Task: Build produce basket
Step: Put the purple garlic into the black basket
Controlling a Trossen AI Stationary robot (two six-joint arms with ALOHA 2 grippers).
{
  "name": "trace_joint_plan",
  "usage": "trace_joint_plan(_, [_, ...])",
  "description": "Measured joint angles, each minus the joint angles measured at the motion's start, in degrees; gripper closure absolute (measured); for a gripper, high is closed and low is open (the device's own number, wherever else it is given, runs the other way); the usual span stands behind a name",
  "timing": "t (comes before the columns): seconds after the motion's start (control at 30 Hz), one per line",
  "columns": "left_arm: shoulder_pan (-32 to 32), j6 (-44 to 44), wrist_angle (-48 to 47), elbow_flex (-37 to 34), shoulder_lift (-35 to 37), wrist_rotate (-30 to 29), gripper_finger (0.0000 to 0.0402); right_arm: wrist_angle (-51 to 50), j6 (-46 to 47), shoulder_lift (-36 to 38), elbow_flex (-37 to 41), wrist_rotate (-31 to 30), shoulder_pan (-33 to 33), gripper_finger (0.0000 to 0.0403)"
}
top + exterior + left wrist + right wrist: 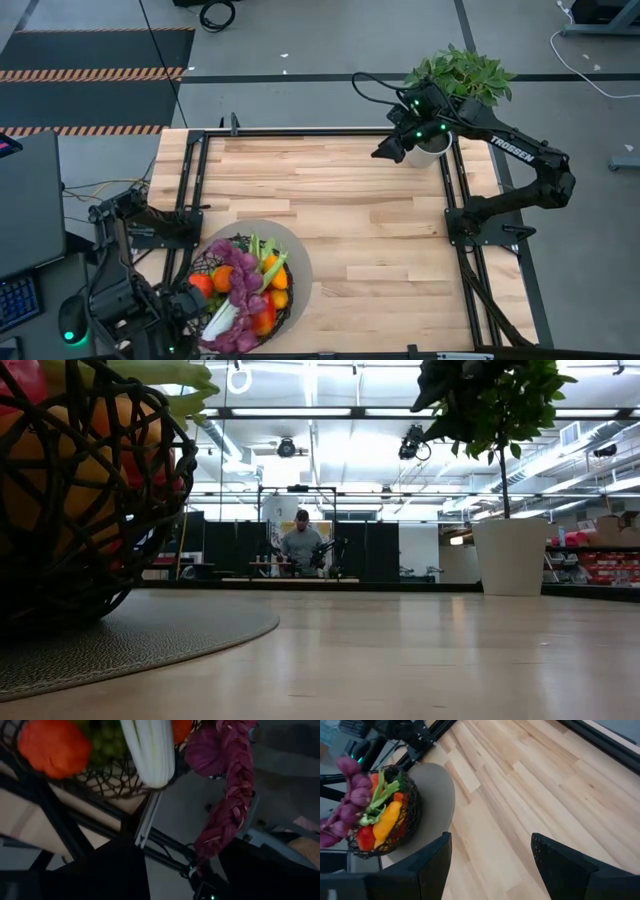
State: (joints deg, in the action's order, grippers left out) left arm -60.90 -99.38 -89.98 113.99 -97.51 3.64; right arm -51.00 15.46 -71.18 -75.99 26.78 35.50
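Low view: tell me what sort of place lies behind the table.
Probably a robotics lab or workshop. Left of the potted plant, a person stands at another workbench with equipment, under ceiling strip lights. Storage shelves line the right side.

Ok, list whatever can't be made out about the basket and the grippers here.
- Basket low view: cut off by the left edge.
- Basket's lower contents, high view: buried under purple onions and celery.
- Left gripper, low view: out of frame.

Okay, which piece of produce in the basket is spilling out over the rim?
The purple onions: the long braid runs across the heap and droops past the basket edge, while the peppers and oranges stay inside.
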Motion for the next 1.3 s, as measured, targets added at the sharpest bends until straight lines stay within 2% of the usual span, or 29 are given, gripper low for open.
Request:
trace_joint_plan(0.2, [-0.4, -2.1, 0.0, 0.3, 0.7, -0.6, 0.0098, 0.0, 1.0, 0.0, 0.0, -1.7, -0.6, 0.0127])
trace_joint_plan(0.37, [1.0, 1.3, 0.0, 1.6, 0.9, -3.8, 0.0072, 0.1, 2.2, 0.0, 0.0, -1.9, -1.0, 0.0127])
trace_joint_plan(0.5, [3.0, 5.9, 0.0, 1.6, 1.3, -4.0, 0.0052, 0.3, 2.7, 0.0, 0.0, -2.2, -2.0, 0.0127])
trace_joint_plan(0.67, [4.9, 14.9, 0.0, 1.5, 2.0, -3.5, 0.0048, 0.3, 3.0, 0.0, 0.0, -3.5, -4.5, 0.0127])
trace_joint_plan(0.77, [5.3, 19.4, 0.0, -1.0, 3.7, -2.3, 0.0049, 0.3, 3.0, 0.0, 0.0, -4.6, -5.9, 0.0127])
trace_joint_plan(0.97, [5.2, 13.4, -0.2, -7.9, 9.5, -1.7, 0.0049, 0.4, 3.0, 0.0, 0.0, -4.8, -7.5, 0.0127])
trace_joint_plan(1.17, [5.7, 12.4, -0.1, -8.0, 13.4, -8.9, 0.0049, 1.3, 4.9, 0.0, 0.0, -5.5, -8.9, 0.0127])
trace_joint_plan(1.3, [7.9, 16.4, 0.0, -8.0, 14.5, -9.7, 0.0048, 1.4, 6.6, 0.0, 0.0, -7.1, -10.5, 0.0127])
